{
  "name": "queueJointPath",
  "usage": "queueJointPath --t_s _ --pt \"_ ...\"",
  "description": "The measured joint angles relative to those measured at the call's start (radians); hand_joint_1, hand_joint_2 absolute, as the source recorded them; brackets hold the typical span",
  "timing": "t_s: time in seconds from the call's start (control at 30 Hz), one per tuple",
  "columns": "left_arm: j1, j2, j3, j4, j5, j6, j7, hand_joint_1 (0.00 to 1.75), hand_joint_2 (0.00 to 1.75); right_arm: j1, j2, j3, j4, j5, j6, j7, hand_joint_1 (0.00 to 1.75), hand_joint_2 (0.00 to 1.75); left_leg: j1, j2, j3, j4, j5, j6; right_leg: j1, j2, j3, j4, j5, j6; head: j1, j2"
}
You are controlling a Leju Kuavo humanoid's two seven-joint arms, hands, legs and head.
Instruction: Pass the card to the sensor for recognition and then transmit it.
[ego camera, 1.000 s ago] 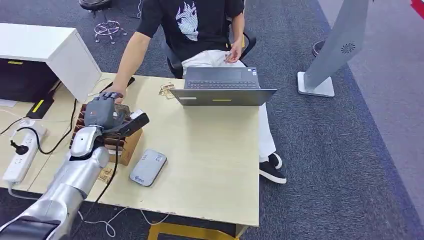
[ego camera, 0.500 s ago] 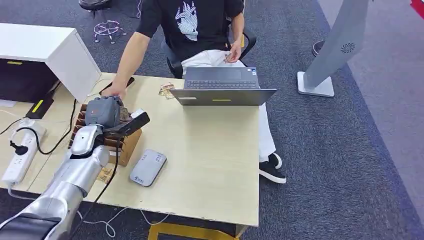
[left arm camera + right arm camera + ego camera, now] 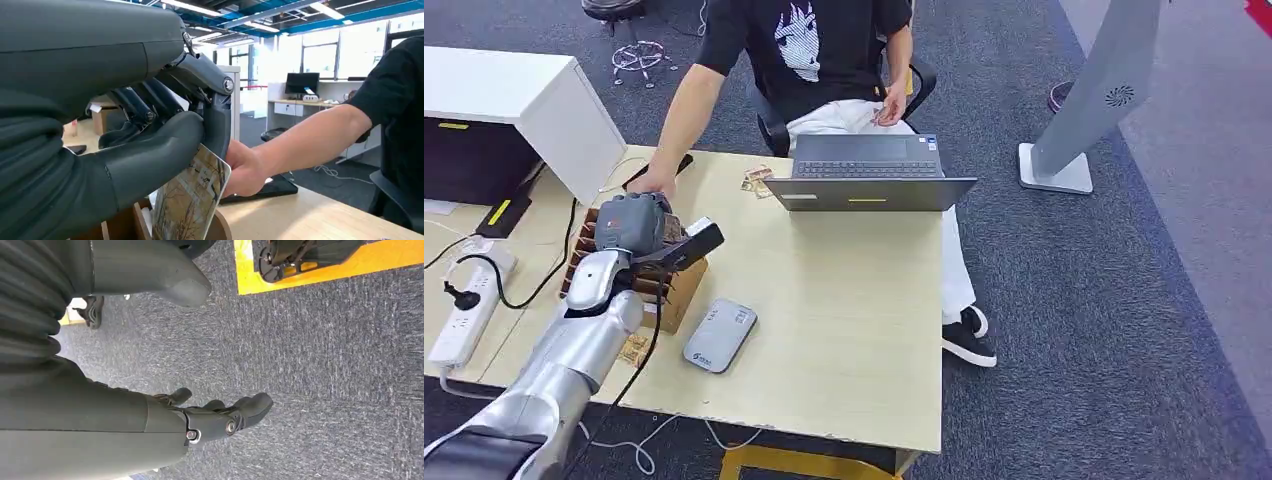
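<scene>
Head view: left robot hand (image 3: 632, 222) sits over the wooden card box (image 3: 674, 285) on the worktop (image 3: 844, 300); card reader (image 3: 720, 335) just beside the box, its label unreadable.

Left wrist view: thumb and fingers (image 3: 220, 120) pinch the card (image 3: 192, 200), holding it still; a person's hand (image 3: 245, 170) touches it.

Right wrist view: right robot hand (image 3: 220, 415) hangs over carpet, loosely spread, holding nothing.

Office, wooden desk (image 3: 844, 300), open laptop (image 3: 869, 172), grey carpet (image 3: 1104, 330), swivel chair (image 3: 919, 80)
</scene>
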Motion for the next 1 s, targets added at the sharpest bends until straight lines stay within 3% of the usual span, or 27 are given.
queueJointPath --t_s 0.23,0.47,0.73,1.0 --pt "-0.001 0.006 -0.009 -0.001 0.007 0.019 0.001 1.75 1.75 -0.001 0.000 0.000 0.000 0.004 -0.003 0.000 0.00 1.75 0.000 0.000 0.000 0.000 0.000 0.000 0.000 0.000 0.000 0.000 0.000 0.000 0.000 0.000" --pt "-0.027 0.041 -0.009 -0.063 -0.052 0.197 0.036 1.75 1.75 -0.002 0.000 0.000 0.000 0.005 -0.020 0.006 0.00 1.75 0.000 0.000 0.000 0.000 0.000 0.000 0.000 0.000 0.000 0.000 0.000 0.000 0.000 0.000" --pt "-0.056 0.068 -0.008 -0.184 -0.083 0.205 0.050 1.75 1.75 -0.002 0.000 0.001 0.000 0.004 -0.022 0.006 0.00 1.75 0.000 -0.001 0.000 0.000 0.000 0.000 0.000 -0.001 0.001 0.000 0.000 0.000 0.000 0.000" --pt "-0.059 0.075 0.018 -0.306 -0.118 0.268 0.050 1.75 1.75 -0.001 0.000 0.010 0.000 0.002 -0.034 0.015 0.00 1.75 0.000 0.000 0.000 0.000 0.000 0.000 0.000 0.000 0.001 0.000 0.000 0.000 0.000 0.000"
